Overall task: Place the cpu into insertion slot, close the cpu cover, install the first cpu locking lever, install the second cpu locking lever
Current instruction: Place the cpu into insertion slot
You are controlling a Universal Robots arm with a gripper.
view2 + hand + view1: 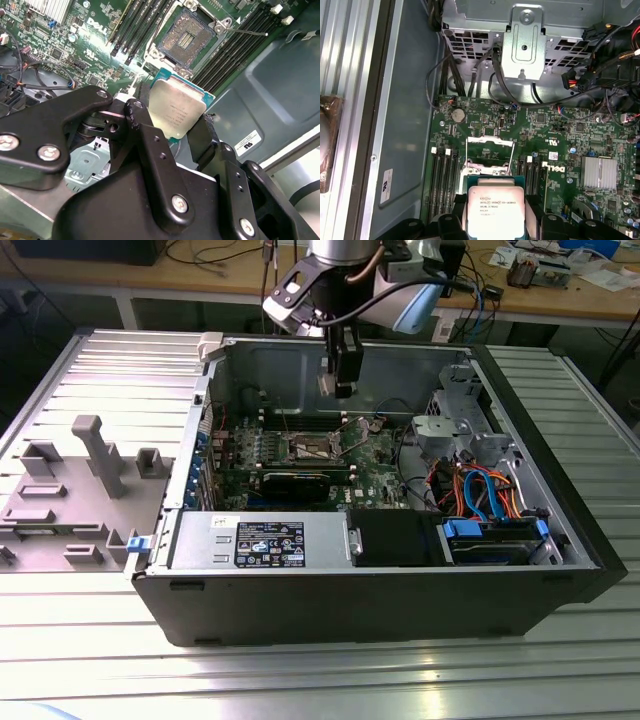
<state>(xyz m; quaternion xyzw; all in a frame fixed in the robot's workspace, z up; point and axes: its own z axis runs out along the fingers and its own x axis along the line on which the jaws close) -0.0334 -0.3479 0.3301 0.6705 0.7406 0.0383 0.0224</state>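
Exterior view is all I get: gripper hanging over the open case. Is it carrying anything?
Observer: Yes. Both wrist views show the cpu clamped by its edges in the gripper, held above the board.
Operator: Socket free?
Observer: In the second wrist view the insertion slot lies open, contacts bare, no chip in it.
Operator: Cover?
Observer: In the first wrist view the cpu cover stands raised off the slot.
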